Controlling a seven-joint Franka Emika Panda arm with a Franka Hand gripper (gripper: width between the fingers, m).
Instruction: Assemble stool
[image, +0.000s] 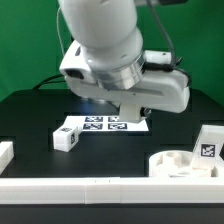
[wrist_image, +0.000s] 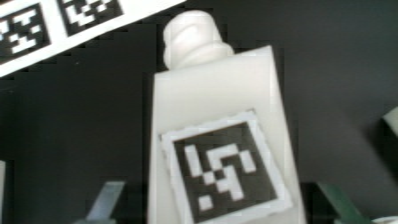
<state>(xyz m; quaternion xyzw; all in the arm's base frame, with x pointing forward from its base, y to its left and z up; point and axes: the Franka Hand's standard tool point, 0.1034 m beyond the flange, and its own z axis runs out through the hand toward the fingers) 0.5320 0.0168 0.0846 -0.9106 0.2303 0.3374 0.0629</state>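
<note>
Border bar x1 (image: 90, 190) | seat disc x1 (image: 172, 160) | legs x3 (image: 67, 137) | gripper (wrist_image: 217, 203) closed on leg (wrist_image: 214, 110)

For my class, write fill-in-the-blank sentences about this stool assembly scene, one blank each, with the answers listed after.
1. In the wrist view, the end effector's jaws stand ___, one finger on either side of the leg.
2. The tag on that leg is black and ___.
3. The seat lies at the exterior view's ___.
4. The marker board lies on a table coloured ___.

Answers: closed; white; right; black.
</note>
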